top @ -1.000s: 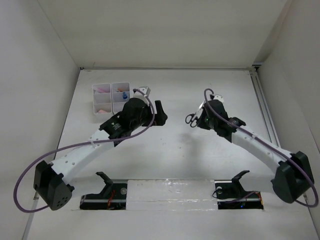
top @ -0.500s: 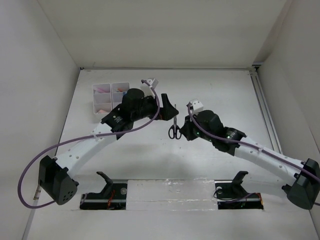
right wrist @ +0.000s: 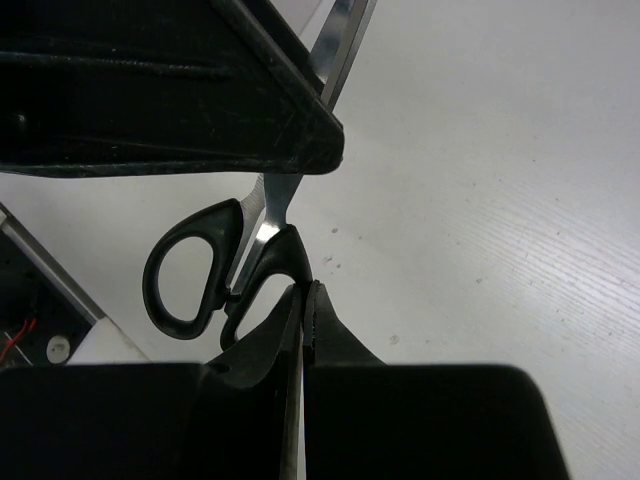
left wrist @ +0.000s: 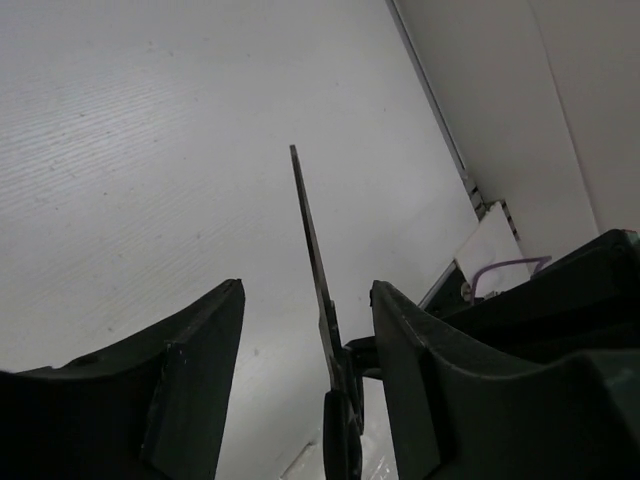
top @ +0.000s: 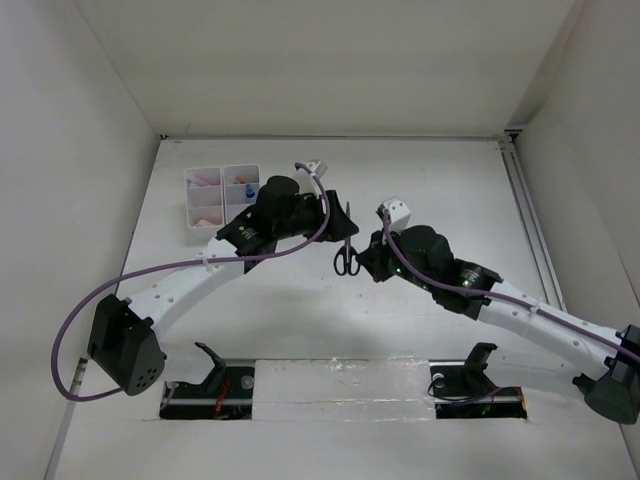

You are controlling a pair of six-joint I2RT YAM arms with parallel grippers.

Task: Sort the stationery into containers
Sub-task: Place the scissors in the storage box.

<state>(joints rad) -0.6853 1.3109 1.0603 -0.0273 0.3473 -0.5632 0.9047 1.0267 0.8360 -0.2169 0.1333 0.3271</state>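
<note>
The scissors [left wrist: 341, 430] are found near the middle of the desk [top: 430, 180], with the closed blades pointed toward 12 o'clock and the black handles toward 6 o'clock in the overhead view. They are held by the right fingers [right wrist: 330, 345], which are pressed together on the neck of one handle loop, reached from about 4 o'clock. The other loop is left free and is seen whole in the right wrist view.

The left fingers [left wrist: 195, 370] are set partly apart on either side of the blade. Light desk is seen between the blade and each finger, with the blade closer to the finger at 3 o'clock in the left wrist view. The handles are cut off by the bottom edge of that view. In the right wrist view, part of the blade is hidden behind one dark left finger, and a silver stretch is shown on either side of it.

The organiser tray [top: 222, 190] is placed at about 10 o'clock from the scissors, well apart from them, near the far left of the desk. Pink items are seen in its compartments, along with what appears to be a blue cap. The rest of its contents are too small to make out.
</note>
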